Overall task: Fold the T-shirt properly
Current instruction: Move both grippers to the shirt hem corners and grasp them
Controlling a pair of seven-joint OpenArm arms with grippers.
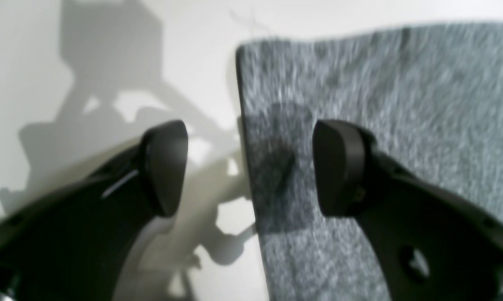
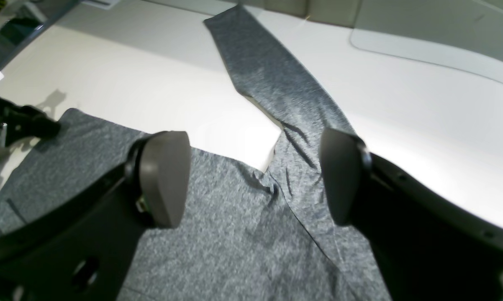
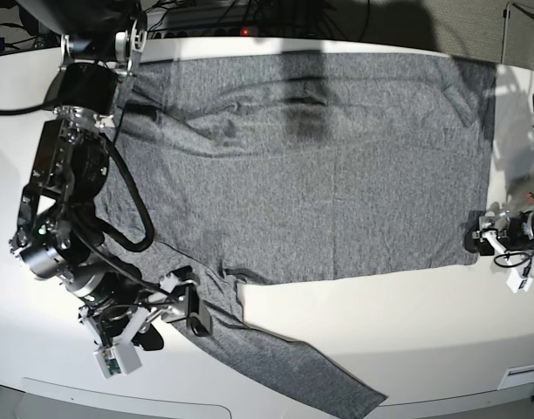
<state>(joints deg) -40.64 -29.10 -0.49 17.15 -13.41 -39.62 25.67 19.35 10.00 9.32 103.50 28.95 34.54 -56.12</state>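
Lying flat on the white table, the T-shirt looks soft, light and limp, best pinched at its hem corner and sleeve, while left gripper and right gripper stand spread, empty.

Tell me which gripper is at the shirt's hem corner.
The left gripper: it straddles the shirt's bottom corner, jaws open. The right gripper hovers open over the armpit beside the sleeve.

Left arm low, right arm raised, well apart, left hand and right hand spread wide, empty.
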